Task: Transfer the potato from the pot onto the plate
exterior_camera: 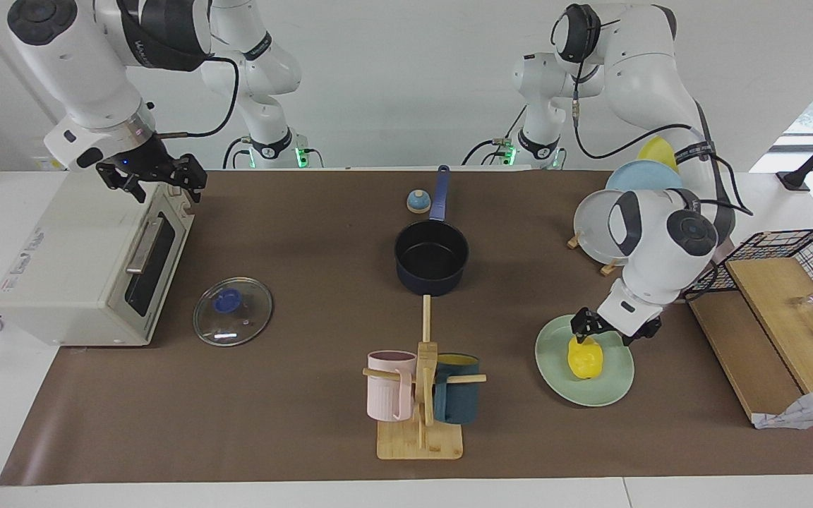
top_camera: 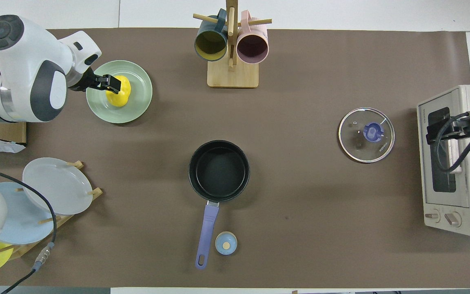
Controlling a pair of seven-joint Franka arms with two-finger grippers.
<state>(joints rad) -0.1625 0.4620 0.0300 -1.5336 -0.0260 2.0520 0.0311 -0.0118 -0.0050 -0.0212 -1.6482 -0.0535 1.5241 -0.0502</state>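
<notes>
Facing the robots, we see the potato (exterior_camera: 585, 358) lying on the plate (exterior_camera: 615, 388), our left gripper (exterior_camera: 598, 329) just above it with jaws seemingly apart, while overhead the pot (top_camera: 219, 170) sits empty and our right gripper (top_camera: 437, 131), its jaws unreadable, waits over the toaster oven (top_camera: 459, 159).

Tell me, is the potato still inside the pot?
No. The pot shows only its bare black bottom, and the potato lies on the green plate, under the left claw.
</notes>
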